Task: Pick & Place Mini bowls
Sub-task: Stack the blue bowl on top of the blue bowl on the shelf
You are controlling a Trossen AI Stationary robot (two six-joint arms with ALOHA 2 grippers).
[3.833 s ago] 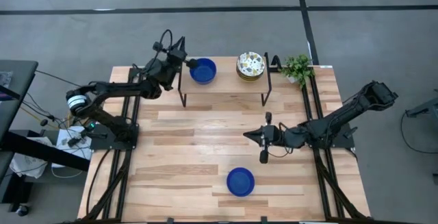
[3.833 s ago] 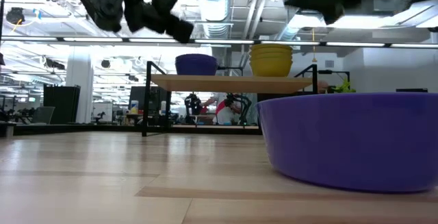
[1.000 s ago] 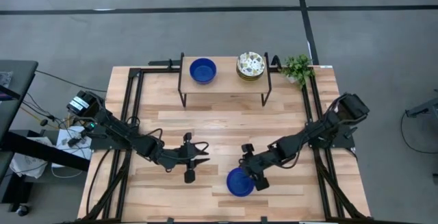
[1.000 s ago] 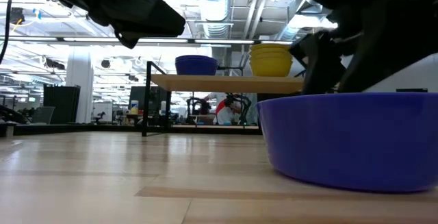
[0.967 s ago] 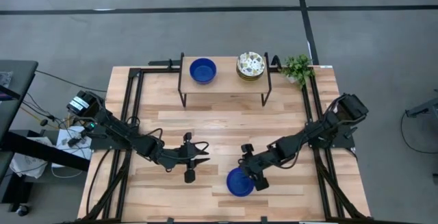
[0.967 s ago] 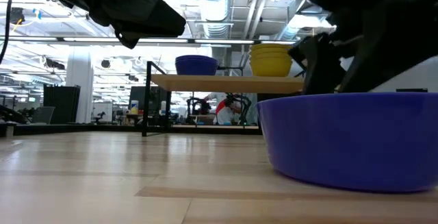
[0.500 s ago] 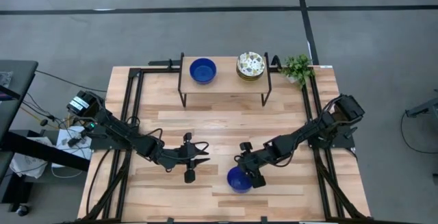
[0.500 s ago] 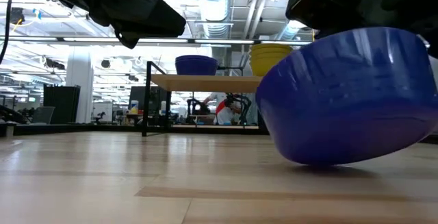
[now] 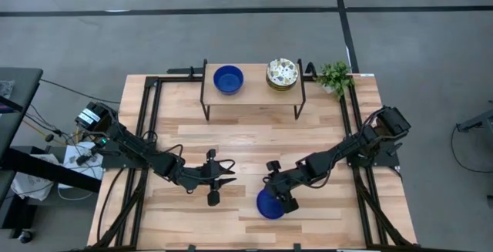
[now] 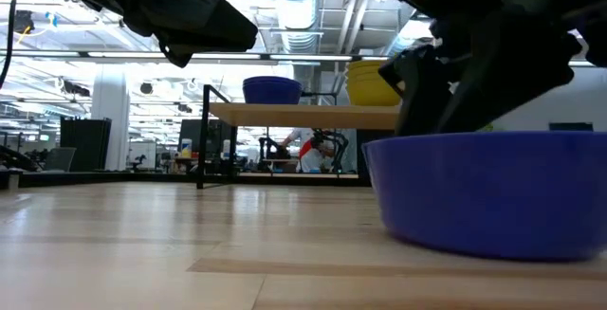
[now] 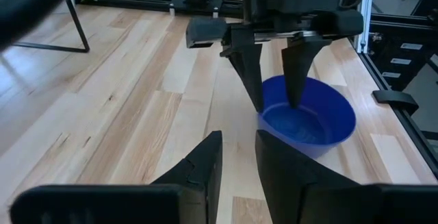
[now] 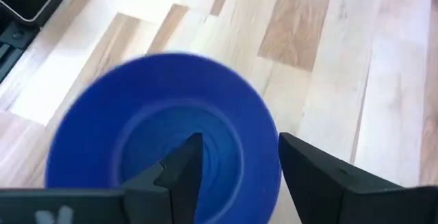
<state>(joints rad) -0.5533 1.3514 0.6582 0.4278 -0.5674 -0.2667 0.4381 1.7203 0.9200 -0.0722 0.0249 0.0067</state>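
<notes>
One glossy blue mini bowl (image 9: 269, 204) is seen down on the table, well in front of the rack (image 9: 252, 92); the spread right gripper (image 9: 277, 196) straddles its rim, one finger inside. A blue bowl and patterned bowls (image 9: 282, 74) remain on the rack. The left gripper (image 9: 226, 176), partly parted and empty, waits just beside.

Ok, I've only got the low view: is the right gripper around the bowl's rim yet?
Observer: Yes. The right gripper straddles the blue bowl's rim, one finger inside, one outside, jaws open.
Operator: And the left gripper?
Observer: The left gripper hovers beside the bowl, apart from it, empty.
Operator: The yellow stack on the shelf?
Observer: From above, that stack is patterned inside.
</notes>
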